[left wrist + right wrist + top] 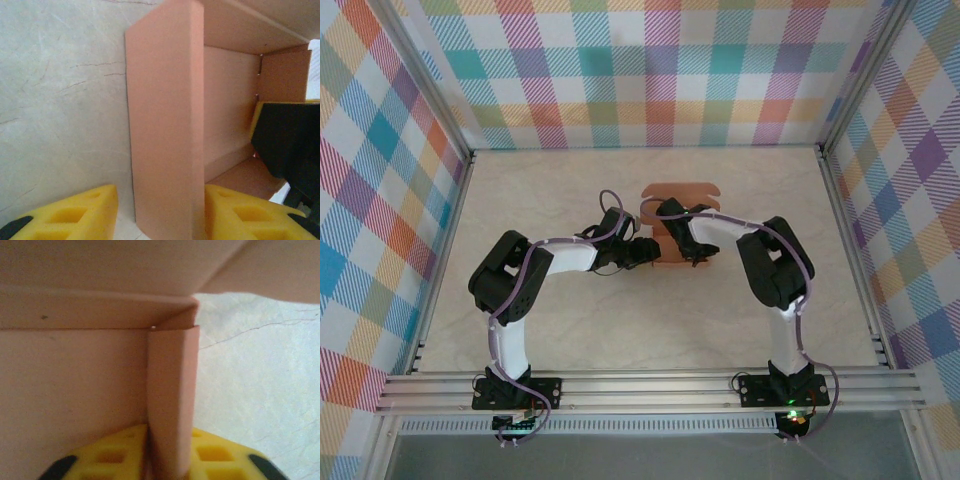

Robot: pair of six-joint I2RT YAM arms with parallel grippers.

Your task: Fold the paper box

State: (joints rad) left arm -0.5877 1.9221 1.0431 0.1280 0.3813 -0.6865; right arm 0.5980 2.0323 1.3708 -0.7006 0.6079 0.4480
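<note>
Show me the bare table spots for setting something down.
Bare table: the wide near patch between left arm, right arm and rail; the narrow strip between box and back wall; the sides outside each arm. Crowded where the arms meet at the box.

- Paper box (165, 125): thin salmon-orange card; looked matt and smooth.
- Table (60, 100): pale stone-look top, faintly veined; appeared smooth with a low sheen.
- Left gripper fingers (75, 215): yellow moulded plastic; looked matt.
- Frame rail (650, 385): bare silvery metal, ribbed.

cream marbled table (570, 330) ringed by pastel plaid walls (660, 70), aluminium rail (650, 385) along its near edge.
</note>
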